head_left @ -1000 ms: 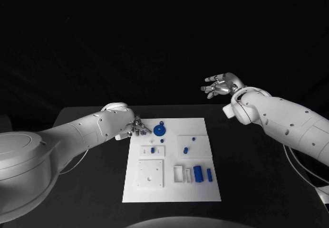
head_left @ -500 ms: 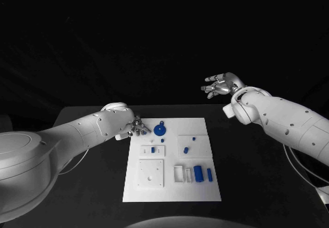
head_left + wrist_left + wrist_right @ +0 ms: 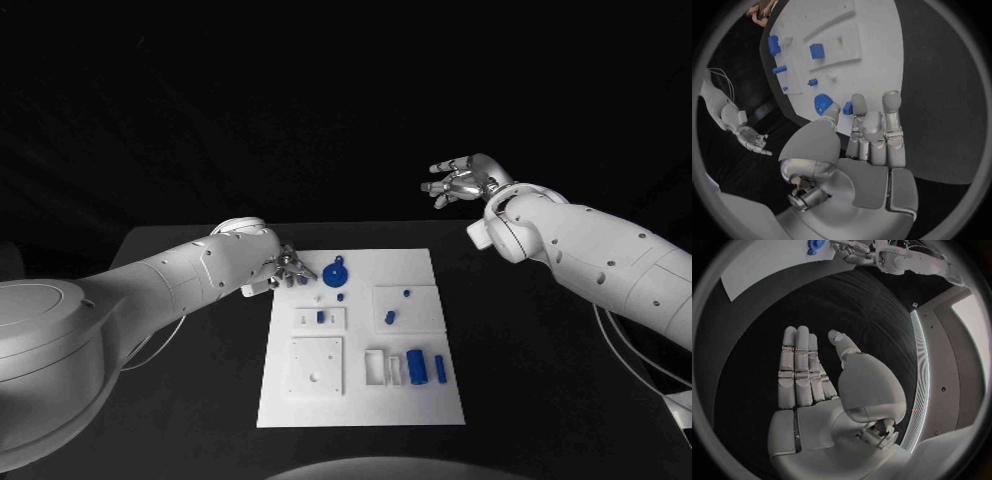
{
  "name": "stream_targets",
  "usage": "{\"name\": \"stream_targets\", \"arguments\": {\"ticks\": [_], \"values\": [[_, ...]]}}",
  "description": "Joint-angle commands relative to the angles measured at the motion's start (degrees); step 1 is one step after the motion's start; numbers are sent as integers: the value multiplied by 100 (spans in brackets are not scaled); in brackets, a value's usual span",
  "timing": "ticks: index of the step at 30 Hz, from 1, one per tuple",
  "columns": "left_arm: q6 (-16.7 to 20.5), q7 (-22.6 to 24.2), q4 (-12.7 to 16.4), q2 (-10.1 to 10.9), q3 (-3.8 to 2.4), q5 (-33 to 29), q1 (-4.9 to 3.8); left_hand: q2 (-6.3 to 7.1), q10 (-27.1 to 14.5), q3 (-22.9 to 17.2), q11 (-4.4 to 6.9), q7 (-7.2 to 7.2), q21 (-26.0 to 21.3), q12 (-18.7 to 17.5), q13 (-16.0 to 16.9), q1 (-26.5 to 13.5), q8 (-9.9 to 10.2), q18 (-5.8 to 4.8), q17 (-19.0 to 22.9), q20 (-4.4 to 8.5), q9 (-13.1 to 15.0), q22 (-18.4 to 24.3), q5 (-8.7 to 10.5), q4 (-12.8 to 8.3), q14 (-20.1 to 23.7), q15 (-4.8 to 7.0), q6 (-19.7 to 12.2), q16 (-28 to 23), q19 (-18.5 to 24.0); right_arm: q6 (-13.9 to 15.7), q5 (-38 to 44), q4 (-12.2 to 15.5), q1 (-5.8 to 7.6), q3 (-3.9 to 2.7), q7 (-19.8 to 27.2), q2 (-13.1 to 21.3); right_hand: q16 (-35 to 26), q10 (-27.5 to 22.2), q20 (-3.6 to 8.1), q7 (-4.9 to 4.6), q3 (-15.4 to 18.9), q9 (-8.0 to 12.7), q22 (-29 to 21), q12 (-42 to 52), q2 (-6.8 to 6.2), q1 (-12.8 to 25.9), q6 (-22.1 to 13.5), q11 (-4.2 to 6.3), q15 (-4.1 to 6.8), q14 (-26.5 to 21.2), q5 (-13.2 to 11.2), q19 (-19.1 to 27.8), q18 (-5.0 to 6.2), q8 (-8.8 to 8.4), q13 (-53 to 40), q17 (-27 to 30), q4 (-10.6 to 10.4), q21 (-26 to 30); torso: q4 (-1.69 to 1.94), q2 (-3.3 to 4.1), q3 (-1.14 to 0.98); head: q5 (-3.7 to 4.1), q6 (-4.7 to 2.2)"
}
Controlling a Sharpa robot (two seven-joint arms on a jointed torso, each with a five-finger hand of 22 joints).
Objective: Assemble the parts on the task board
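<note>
The white task board [image 3: 361, 400] lies in the middle of the black table. My left hand [image 3: 289, 268] hovers at the board's far left corner. In the left wrist view this hand [image 3: 870, 140] has a small blue part [image 3: 847, 107] between thumb and a fingertip, not yet pinched. Just beside it a round blue part [image 3: 336, 272] rests on the board. Small blue pegs [image 3: 320, 316] stand in raised white blocks at mid-board. Longer blue parts [image 3: 417, 365] lie near the front right. My right hand [image 3: 462, 180] is raised high behind the table, part open, with fingers [image 3: 798, 365] partly curled and nothing in it.
A square white block [image 3: 316, 365] sits at the board's front left. Bare black table [image 3: 173, 400] runs along both sides of the board. My right arm [image 3: 606, 260] crosses above the table's right side.
</note>
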State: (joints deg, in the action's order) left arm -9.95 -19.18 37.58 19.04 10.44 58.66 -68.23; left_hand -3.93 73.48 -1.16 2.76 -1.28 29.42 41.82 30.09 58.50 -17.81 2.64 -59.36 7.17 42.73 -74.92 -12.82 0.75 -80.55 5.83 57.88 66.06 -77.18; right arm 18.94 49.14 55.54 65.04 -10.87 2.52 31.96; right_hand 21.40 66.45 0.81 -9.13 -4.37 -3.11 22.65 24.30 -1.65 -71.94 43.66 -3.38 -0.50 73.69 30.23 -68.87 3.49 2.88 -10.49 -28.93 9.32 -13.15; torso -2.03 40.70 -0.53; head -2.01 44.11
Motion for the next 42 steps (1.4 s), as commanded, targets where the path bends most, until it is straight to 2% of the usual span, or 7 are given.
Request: {"name": "stream_targets", "arguments": {"ticks": [1,10,23,26,29,33,42], "values": [[60,71,-3,-19,0,-53,1,-13,-46,20,10,8,-25,-1,-6,-15,-8,10,5,-5,-1,-125,-7,-26,44,4,-37,-21,40,-27,3,-7,0,-4,-6,-4,8,-36,-5,10,-13,1,-7,19,-23,18,-40,4,6,-31,21,13,-36,18,2,-6,-3,-21,-5,2,3,5,-5],[77,35,-32,-34,0,-130,0,-176,-44,-74,18,23,-34,-8,-10,71,-19,10,10,-2,3,-126,-23,-79,40,9,-35,-27,35,-23,3,-10,0,-4,-8,-2,3,-38,-6,9,-13,2,-22,16,-23,13,-55,3,5,-36,19,22,-35,16,4,-2,3,-35,3,2,-1,23,19],[-17,35,-28,-46,0,-354,-1,-445,-52,-415,32,52,-24,-13,-12,479,-65,-10,-3,5,65,-135,-139,-469,45,15,-81,-12,44,-31,3,-16,0,-4,-18,-9,-3,-38,-7,9,-16,1,-29,15,-16,16,-46,3,4,-32,19,24,-34,18,6,7,0,-44,2,3,0,15,25],[-45,42,-23,-45,0,-378,-1,-492,-47,-541,28,49,-10,-21,-18,573,-89,-13,-7,3,95,-137,-233,-601,40,13,-101,-4,44,-33,3,-20,0,-4,-19,-10,-3,-38,-7,9,-16,1,-29,15,-16,16,-46,3,4,-32,19,24,-34,18,6,7,0,-44,2,3,0,12,32],[-74,60,-16,-42,0,-413,-1,-475,-39,-708,25,45,-12,-43,-34,666,-151,-17,7,0,160,-137,-689,-768,46,11,-111,-18,52,-38,3,-25,0,-4,-19,-13,-3,-38,-7,9,-16,1,-29,15,-16,16,-46,3,4,-32,19,24,-34,18,6,7,0,-44,1,3,0,10,39],[-77,80,11,-27,0,-456,-1,-455,8,-1013,30,69,23,-70,-54,593,-465,-28,4,2,652,-142,-784,-923,31,13,-212,-13,51,-44,3,-38,0,-4,-18,-21,-3,-38,-7,9,-16,1,-29,15,-16,16,-46,3,4,-32,19,24,-34,18,6,7,0,-44,7,6,-3,5,37],[280,-19,399,265,-2,-743,-52,-390,97,-1231,56,102,194,-81,-53,500,-515,-34,-65,19,1024,-168,-993,-983,-49,29,-153,41,-14,-53,3,-37,0,-3,-13,-7,-5,-36,-7,9,-16,2,-47,18,-18,27,-55,3,5,-26,24,28,-34,16,5,16,-3,-59,6,-3,-10,-14,53]]}}
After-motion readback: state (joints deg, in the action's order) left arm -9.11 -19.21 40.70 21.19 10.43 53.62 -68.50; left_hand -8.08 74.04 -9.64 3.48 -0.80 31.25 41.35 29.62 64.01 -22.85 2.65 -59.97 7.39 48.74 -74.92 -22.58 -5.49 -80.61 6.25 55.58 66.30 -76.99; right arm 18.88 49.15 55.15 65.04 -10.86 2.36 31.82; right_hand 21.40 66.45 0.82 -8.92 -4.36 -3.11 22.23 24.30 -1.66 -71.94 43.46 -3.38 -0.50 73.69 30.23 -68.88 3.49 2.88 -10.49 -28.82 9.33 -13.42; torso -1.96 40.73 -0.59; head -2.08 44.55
